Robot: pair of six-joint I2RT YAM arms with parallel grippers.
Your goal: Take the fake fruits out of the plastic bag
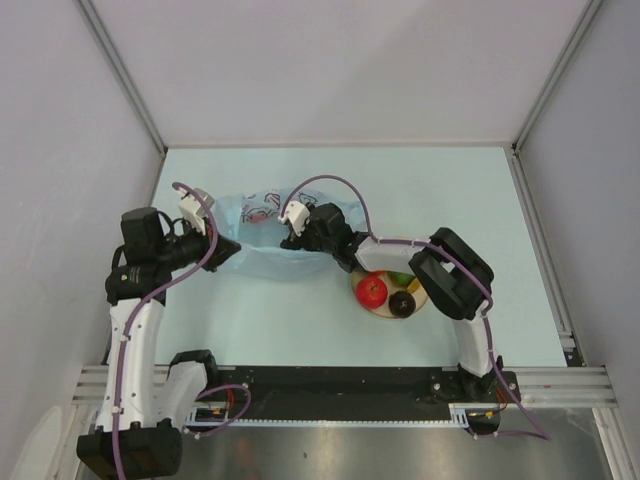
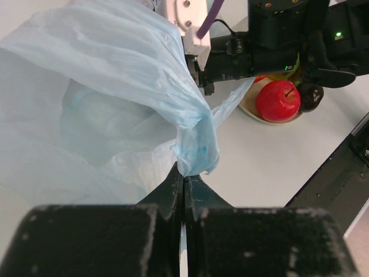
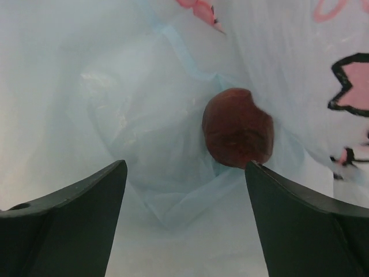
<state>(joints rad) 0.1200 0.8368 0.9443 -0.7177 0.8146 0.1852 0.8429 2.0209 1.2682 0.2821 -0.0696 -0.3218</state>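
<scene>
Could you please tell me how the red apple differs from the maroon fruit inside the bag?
The red apple is bright and glossy; the maroon fruit is dark and dull. The red apple lies on the plate, the maroon fruit inside the plastic bag. Both are roundish.

The right arm (image 1: pixel 455 272) hides part of the plate (image 1: pixel 380 312) — green fruit (image 1: pixel 400 279) and yellow fruit (image 1: pixel 413 286) beneath barely show.

— What surrounds it?
— Plain pale grey walls (image 1: pixel 340 60) on three sides, metal posts (image 1: pixel 122 75) in the far corners.
— And underneath?
— A light blue tabletop (image 1: pixel 290 330), evenly lit; a black strip (image 1: pixel 340 385) along its near edge.
</scene>
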